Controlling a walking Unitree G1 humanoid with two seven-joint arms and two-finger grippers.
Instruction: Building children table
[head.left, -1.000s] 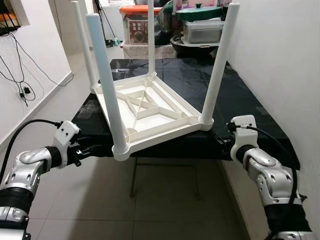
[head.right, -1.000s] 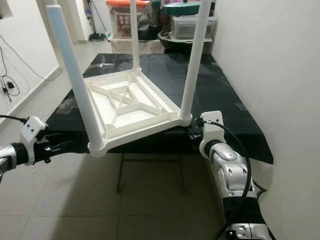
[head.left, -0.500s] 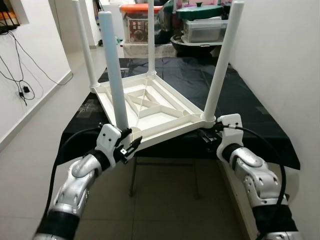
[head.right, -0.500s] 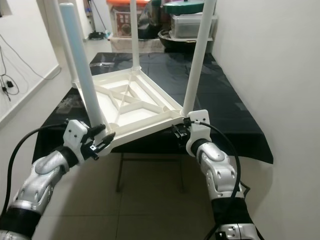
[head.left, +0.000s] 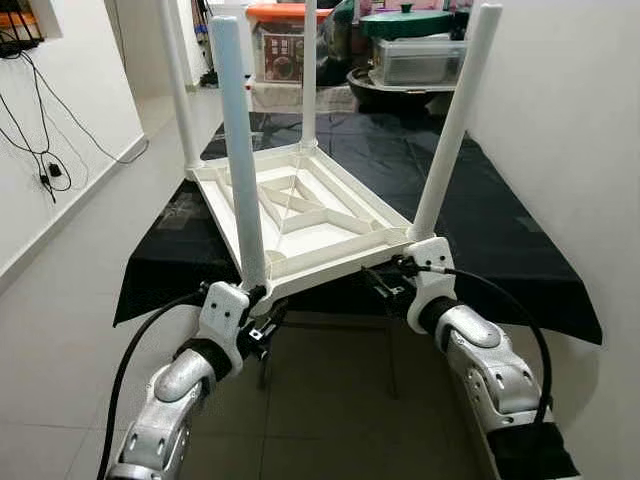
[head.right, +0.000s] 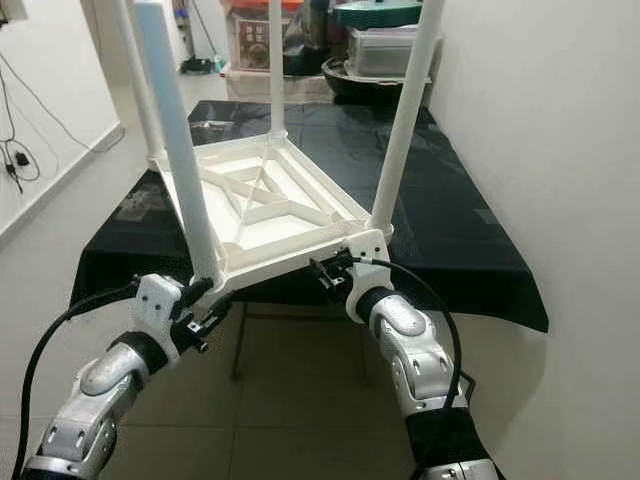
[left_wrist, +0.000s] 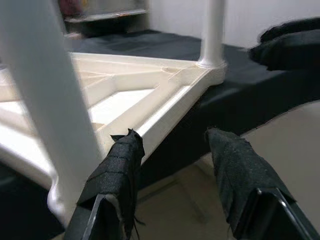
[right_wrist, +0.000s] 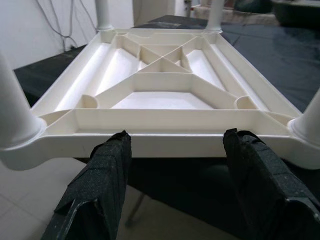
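The white kids' table (head.left: 300, 215) is laid upside down on the black-covered desk (head.left: 500, 230), legs up, w/ its near edge overhanging, prob. so it can be gripped and flipped. The left hand (head.left: 262, 322) is spread wide at the near-left corner, nothing clamped. The right hand (head.left: 385, 285) is also unclenched, just below the near edge. Beige tiled floor, white walls, storage boxes (head.left: 415, 55) stacked behind.

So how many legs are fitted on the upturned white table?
4, all pointing up from the corners: near-left leg above the left gripper, near-right leg beside the right gripper, far-left leg, far-right leg.
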